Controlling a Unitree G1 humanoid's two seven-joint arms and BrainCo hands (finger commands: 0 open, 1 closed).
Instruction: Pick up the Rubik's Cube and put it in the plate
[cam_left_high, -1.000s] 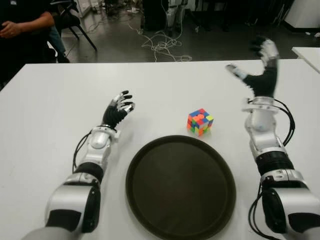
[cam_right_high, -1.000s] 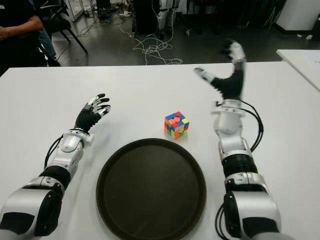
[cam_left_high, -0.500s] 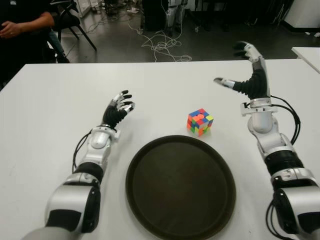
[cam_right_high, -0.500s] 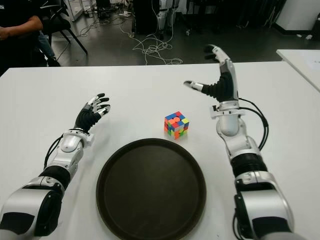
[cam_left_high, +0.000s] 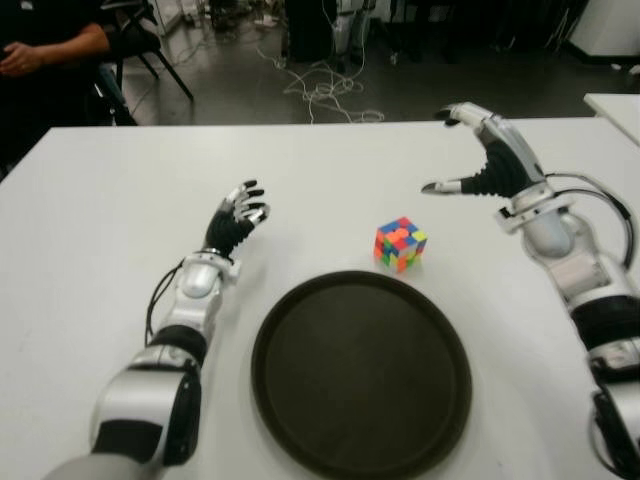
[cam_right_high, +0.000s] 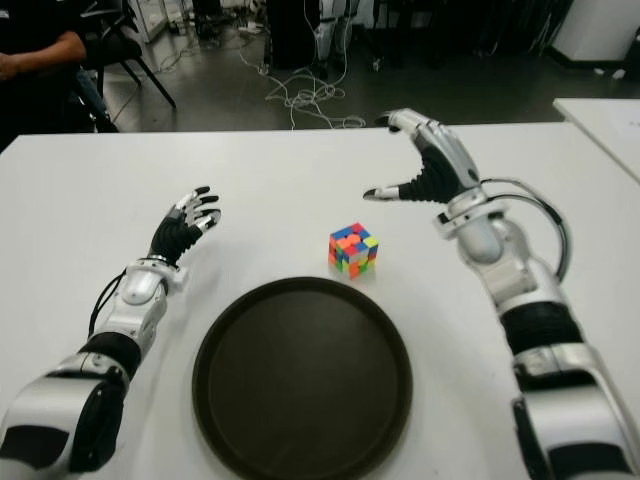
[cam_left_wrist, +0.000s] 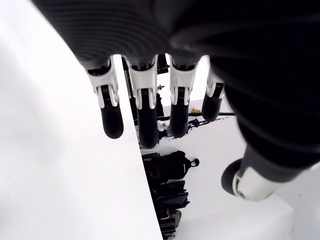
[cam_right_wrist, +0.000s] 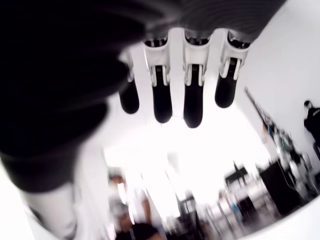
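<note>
The cube (cam_left_high: 400, 243) is set on the table (cam_left_high: 100, 200), just beyond the plate (cam_left_high: 360, 372) rim, turned corner-on toward the robot; no long axis is had. The right hand (cam_left_high: 478, 155) is held raised beyond and right of it, fingers spread and empty, apparently readied for a reach. The left hand (cam_left_high: 236, 217), relaxed and empty, is seen well left of the cube.

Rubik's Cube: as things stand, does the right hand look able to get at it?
Probably yes. The right hand is raised, open and empty, beyond and to the right of the Rubik's Cube, with only bare table between them. The plate lies nearer the robot, out of the way.
</note>
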